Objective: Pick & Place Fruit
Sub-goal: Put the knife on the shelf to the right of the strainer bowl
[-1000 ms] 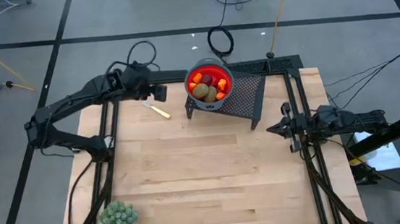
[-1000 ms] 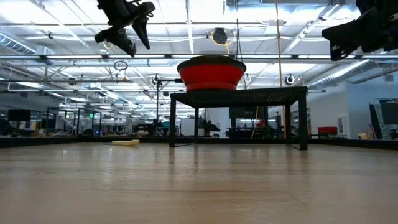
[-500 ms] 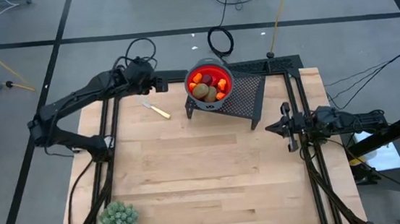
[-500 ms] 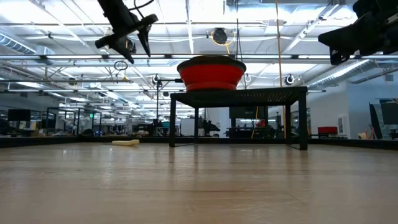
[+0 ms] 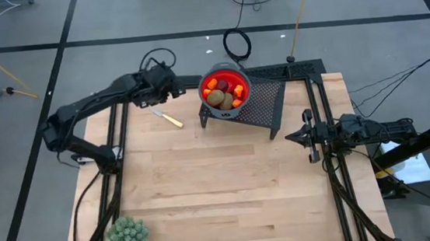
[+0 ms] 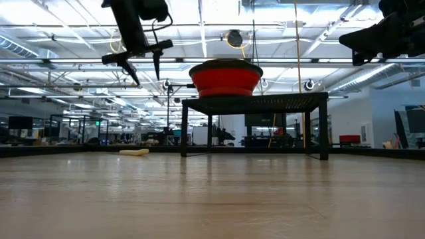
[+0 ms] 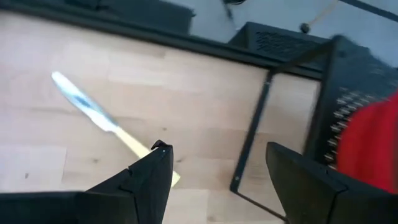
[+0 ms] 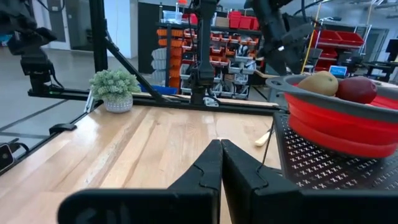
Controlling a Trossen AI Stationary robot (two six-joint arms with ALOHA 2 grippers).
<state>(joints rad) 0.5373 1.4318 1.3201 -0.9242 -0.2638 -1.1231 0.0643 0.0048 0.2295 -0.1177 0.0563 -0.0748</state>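
nearest me i see the plant [image 5: 127, 237] at the table's [image 5: 221, 190] front left corner. the right gripper [image 5: 308, 136] waits at the right edge, fingers closed on nothing. farther back, my left gripper [image 5: 171, 85] hangs open and empty above the knife [image 5: 167, 118]. the fruit [image 5: 224, 93] sits in the red bowl [image 5: 224, 78] on the black rack [image 5: 264, 104].

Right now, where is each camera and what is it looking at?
High view: above the table, straight down; both arms, bowl of fruit on a rack.
Low view: at tabletop height, looking level across; left gripper open, up beside the bowl.
Left wrist: on the left arm, looking down at the knife past its open fingers.
Right wrist: on the right arm, looking across; shut right gripper, plant.
All four show the bowl.
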